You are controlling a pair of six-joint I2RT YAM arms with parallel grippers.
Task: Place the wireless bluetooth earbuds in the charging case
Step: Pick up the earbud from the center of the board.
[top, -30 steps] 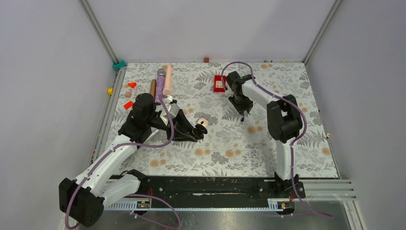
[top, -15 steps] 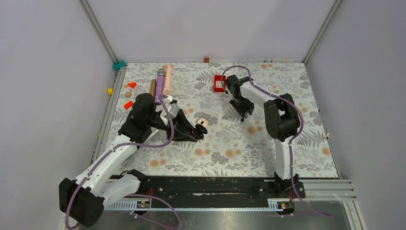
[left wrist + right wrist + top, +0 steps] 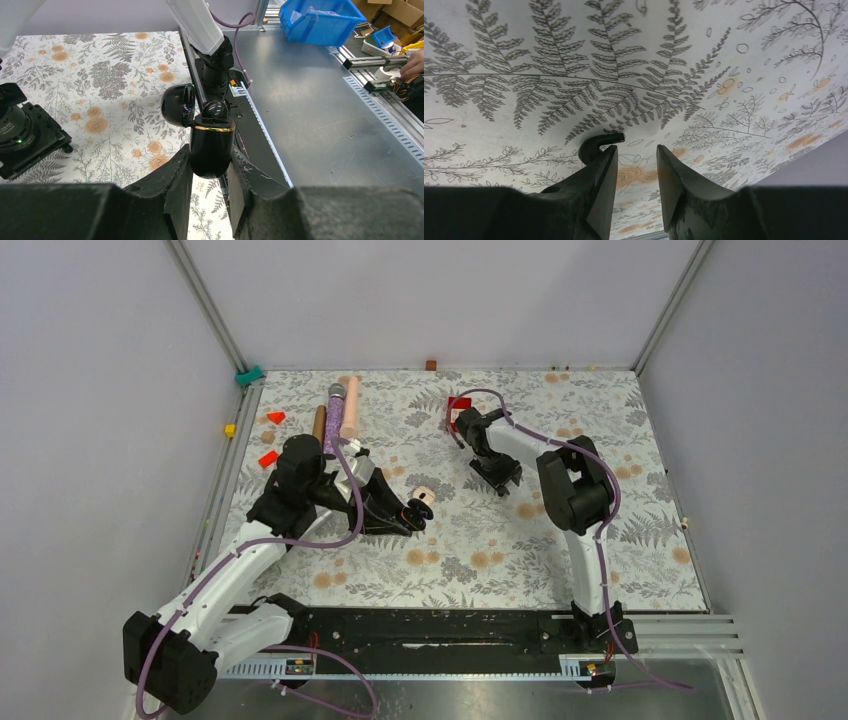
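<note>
While the left gripper clamps the black charging case by its lower body, the case stands upright with its lid swung open to one side, and a black earbud sits in its mouth; whether a second well beside it is filled cannot be told. Seen from above, the left arm stretches forward and inward over the floral cloth, its wrist roughly level near the middle of the table, with a pale round case just beside the fingertips. By contrast, the right arm folds back toward the centre, its wrist pointing down, and the right gripper hangs close over the cloth with its jaws a narrow gap apart and nothing between them. One second black earbud lies on the cloth, touching the tip of one finger. Two red blocks and three rods lie at the far left
</note>
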